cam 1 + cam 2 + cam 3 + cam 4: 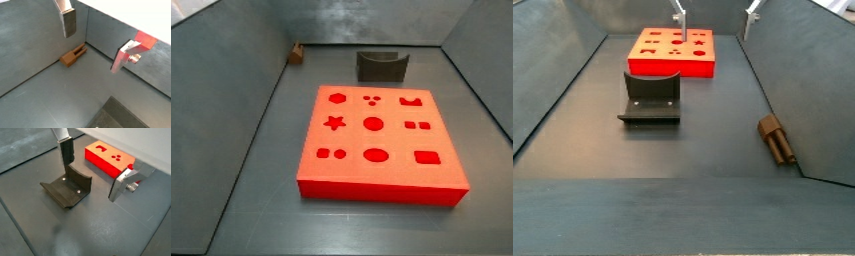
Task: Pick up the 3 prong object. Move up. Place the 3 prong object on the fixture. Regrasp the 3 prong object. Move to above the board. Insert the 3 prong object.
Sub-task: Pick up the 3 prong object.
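Observation:
The 3 prong object (73,55), a small tan-brown peg, lies on the grey floor against a wall; it also shows in both side views (298,52) (776,139). The dark fixture (67,192) with its curved notch stands near the orange-red board (101,161), as both side views show (381,68) (651,92). The board (352,172) (671,66) has several darker shaped holes. My gripper (91,52) (89,180) hangs high above the floor, open and empty, its fingers (680,13) just showing above the board's far end.
Grey walls (251,90) (800,80) enclose the floor on all sides. The peg lies close to a wall corner (85,44). A dark sloped surface (123,117) shows at the edge of a wrist view.

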You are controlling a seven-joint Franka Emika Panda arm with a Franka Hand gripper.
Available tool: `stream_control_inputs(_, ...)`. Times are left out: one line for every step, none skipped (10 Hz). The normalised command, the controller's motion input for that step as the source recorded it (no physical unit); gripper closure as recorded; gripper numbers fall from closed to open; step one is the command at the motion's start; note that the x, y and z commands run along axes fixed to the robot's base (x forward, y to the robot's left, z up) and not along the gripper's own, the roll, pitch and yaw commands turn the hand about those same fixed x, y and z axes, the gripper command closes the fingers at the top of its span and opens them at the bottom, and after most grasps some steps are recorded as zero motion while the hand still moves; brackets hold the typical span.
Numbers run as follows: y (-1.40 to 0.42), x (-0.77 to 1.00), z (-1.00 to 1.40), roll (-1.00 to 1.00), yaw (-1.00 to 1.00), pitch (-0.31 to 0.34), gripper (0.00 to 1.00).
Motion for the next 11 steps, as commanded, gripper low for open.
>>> stream_control_inputs(0.06, -0.68, -0.14, 0.04, -0.09, 0.027, 0.0)
stream_control_inputs(0.12, -0.98, -0.43, 0.04, 0.0, -0.036, 0.0)
stream_control_inputs(0.25, -1.0, -0.71, 0.06, 0.08, -0.146, 0.0)
stream_control_inputs(0.39, -0.96, -0.77, 0.02, 0.07, -0.179, 0.0)
stream_control_inputs(0.41, -0.94, -0.89, 0.0, 0.01, -0.219, 0.0)
stream_control_inputs(0.39, -0.78, -0.84, 0.0, 0.0, -0.241, 0.0)
stream_control_inputs(0.3, -0.54, -0.86, 0.0, 0.0, -0.229, 0.0)
stream_control_inputs(0.17, -0.25, -0.87, 0.0, 0.0, -0.211, 0.0)
stream_control_inputs(0.12, 0.0, -0.89, 0.0, 0.0, -0.179, 0.0)
stream_control_inputs(0.11, 0.0, -0.89, 0.0, 0.0, -0.18, 0.0)
stream_control_inputs(0.11, 0.03, -0.89, 0.0, 0.0, -0.161, 0.0)
